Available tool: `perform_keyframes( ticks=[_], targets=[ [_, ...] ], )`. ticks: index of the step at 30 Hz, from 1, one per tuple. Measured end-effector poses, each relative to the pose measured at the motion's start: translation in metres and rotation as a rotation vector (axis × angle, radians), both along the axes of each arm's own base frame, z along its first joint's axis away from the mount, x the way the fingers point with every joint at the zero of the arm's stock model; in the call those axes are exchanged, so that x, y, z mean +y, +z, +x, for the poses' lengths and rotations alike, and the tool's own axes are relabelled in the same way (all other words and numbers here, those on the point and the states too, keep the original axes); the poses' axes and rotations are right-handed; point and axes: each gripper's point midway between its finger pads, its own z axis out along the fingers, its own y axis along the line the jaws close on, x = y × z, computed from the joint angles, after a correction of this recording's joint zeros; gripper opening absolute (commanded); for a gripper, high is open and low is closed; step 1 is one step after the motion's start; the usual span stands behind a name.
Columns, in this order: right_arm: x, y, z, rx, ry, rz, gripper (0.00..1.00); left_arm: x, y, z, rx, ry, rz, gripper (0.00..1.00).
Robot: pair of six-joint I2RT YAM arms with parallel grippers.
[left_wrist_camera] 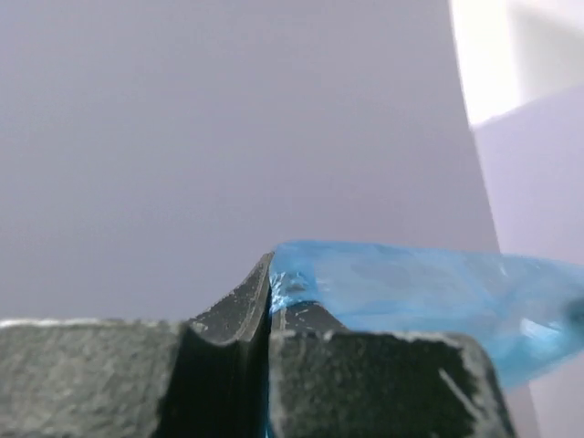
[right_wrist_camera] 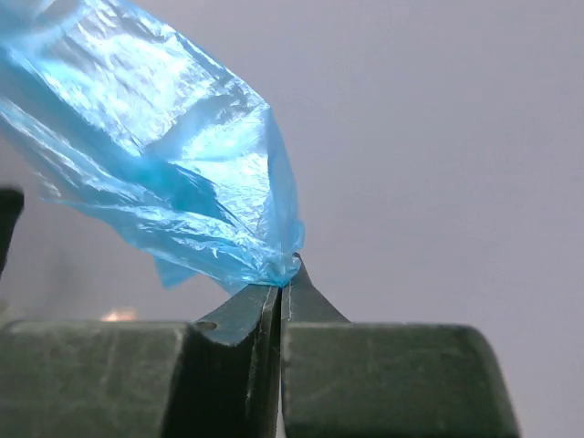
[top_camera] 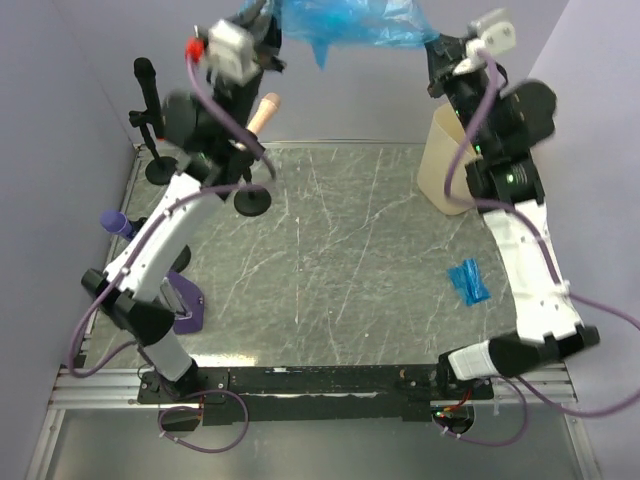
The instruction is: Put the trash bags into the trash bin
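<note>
Crinkled blue trash bag (top_camera: 350,22) (translucent film).

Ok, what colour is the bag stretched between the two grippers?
The trash bag is translucent light blue, clearest in the right wrist view.

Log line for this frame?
left gripper: shut on blue bag | right gripper: shut on blue bag | blue bag: aloft, outside trash bin

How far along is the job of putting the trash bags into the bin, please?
Nothing looks finished: no bag shows in the trash bin, though it is partly hidden. In hand: the left gripper and right gripper each pinch the opened blue bag, stretched between them. Left: binning it, plus the folded bag on the table.
</note>
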Motion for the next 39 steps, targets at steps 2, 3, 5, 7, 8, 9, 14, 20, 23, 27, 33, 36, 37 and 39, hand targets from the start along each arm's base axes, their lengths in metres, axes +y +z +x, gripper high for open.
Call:
perform_keyframes(
  ticks=[2,3,5,7,8,9,14,20,23,27,33,36,37,39],
  targets=[
    [0.009,0.027,-0.032,-0.154,0.019,-0.015,0.0,-0.005,0.001,-0.035,-0.122,0.019,-0.006,0.01],
    [0.007,0.026,-0.044,-0.206,0.004,-0.037,0.0,-0.011,-0.013,-0.052,-0.169,0.023,0.009,0.01],
    [0.0,-0.021,-0.047,-0.2,-0.056,-0.138,0.0,-0.03,-0.074,-0.061,-0.173,0.025,0.14,0.01],
    [-0.004,-0.11,-0.042,-0.081,-0.104,-0.326,0.0,-0.053,-0.202,-0.048,-0.051,0.038,0.451,0.01],
    [-0.003,-0.161,-0.036,0.01,-0.103,-0.417,0.0,-0.059,-0.262,-0.043,0.02,0.027,0.596,0.01],
    [-0.001,-0.228,-0.032,0.138,-0.079,-0.52,0.0,-0.065,-0.335,-0.04,0.117,-0.007,0.758,0.01],
    [-0.035,-0.525,-0.139,0.868,0.165,-0.874,0.0,-0.024,-0.574,-0.087,0.628,-0.219,1.2,0.01],
    [-0.016,-0.432,-0.144,0.738,0.173,-0.681,0.0,-0.046,-0.478,-0.061,0.735,-0.225,0.929,0.01],
    [-0.014,-0.377,-0.102,0.773,0.091,-0.526,0.0,-0.054,-0.413,-0.024,0.823,-0.161,0.738,0.01],
    [-0.03,-0.309,-0.021,0.819,-0.064,-0.319,0.0,-0.057,-0.323,0.056,0.899,-0.023,0.518,0.01],
    [-0.03,-0.142,0.048,0.472,-0.152,-0.107,0.0,-0.015,-0.187,0.123,0.716,0.156,0.228,0.01],
    [-0.013,-0.052,0.001,0.134,-0.087,-0.069,0.0,-0.004,-0.129,0.087,0.476,0.123,0.145,0.04],
    [-0.005,-0.028,-0.029,0.0,-0.057,-0.076,0.0,-0.002,-0.117,0.068,0.391,0.111,0.141,0.07],
    [0.004,-0.019,-0.066,-0.142,-0.025,-0.107,0.0,-0.001,-0.093,0.021,0.197,0.096,0.123,0.01]
  ],
)
